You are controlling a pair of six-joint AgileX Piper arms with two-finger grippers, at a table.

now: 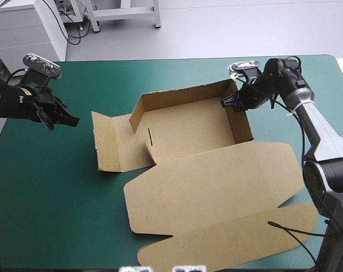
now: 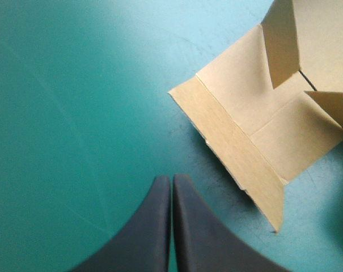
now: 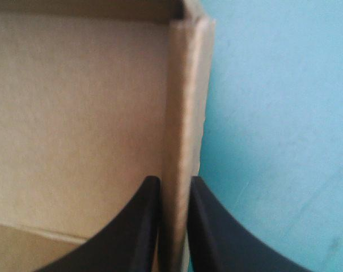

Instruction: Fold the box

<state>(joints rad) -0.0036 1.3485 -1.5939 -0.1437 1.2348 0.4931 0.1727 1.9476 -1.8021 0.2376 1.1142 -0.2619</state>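
From above, the tips of the right jaws were hard to make out against the dark wrist at the far right corner of the box (image 1: 194, 136). The right wrist view settled it. The right jaws were opening astride the box's upright right wall (image 3: 182, 113), one inside the tray and the other outside over the teal-green table (image 3: 273, 113). Everything beyond that wall and a stretch of inner board was cut off.

The left wrist view caught only one end of the box (image 2: 245, 130), its side flap creased with the outer part tilted up, and the rest ran out of view. The left jaws were pressed together on nothing, above bare table (image 2: 75, 85) near that flap but clear of it.

The box sat mid-table (image 1: 46, 187), toward the right. It was a tray with its far, left and right walls raised, its left flap creased with the outer part tilted up and its lid flat toward the near edge. A dark slit showed near the left wall. The far wall's outer face was hidden.
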